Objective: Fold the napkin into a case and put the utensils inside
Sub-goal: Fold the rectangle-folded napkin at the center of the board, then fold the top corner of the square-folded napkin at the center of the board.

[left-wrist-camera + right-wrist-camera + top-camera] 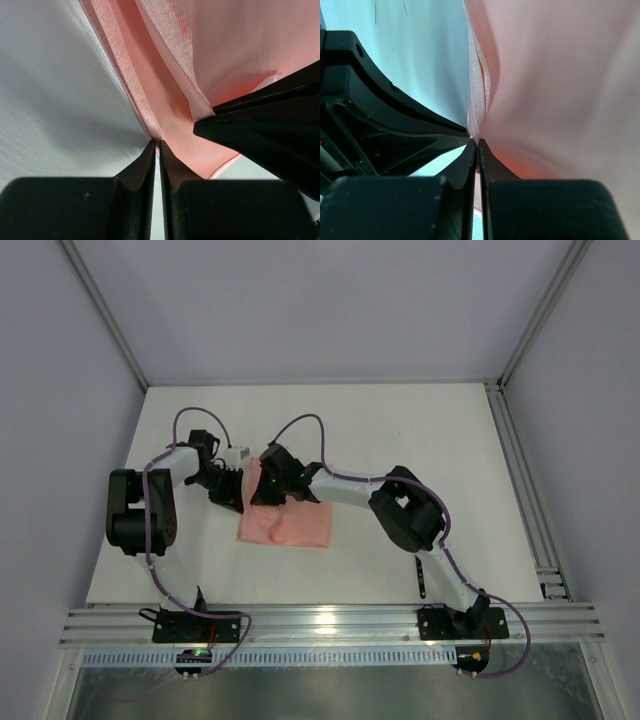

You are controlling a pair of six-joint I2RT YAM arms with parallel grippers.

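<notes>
Napkin (295,527) lies folded, its visible part longer left-to-right, left and right jaws each pinching its far-left edge.

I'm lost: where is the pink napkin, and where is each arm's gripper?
napkin (300,526): top view, bare middle of the cloth.
left gripper (158,144): left wrist view, between its jaws' tips, at the cloth's edge.
right gripper (478,141): right wrist view, between its jaws' tips, on the cloth.
</notes>
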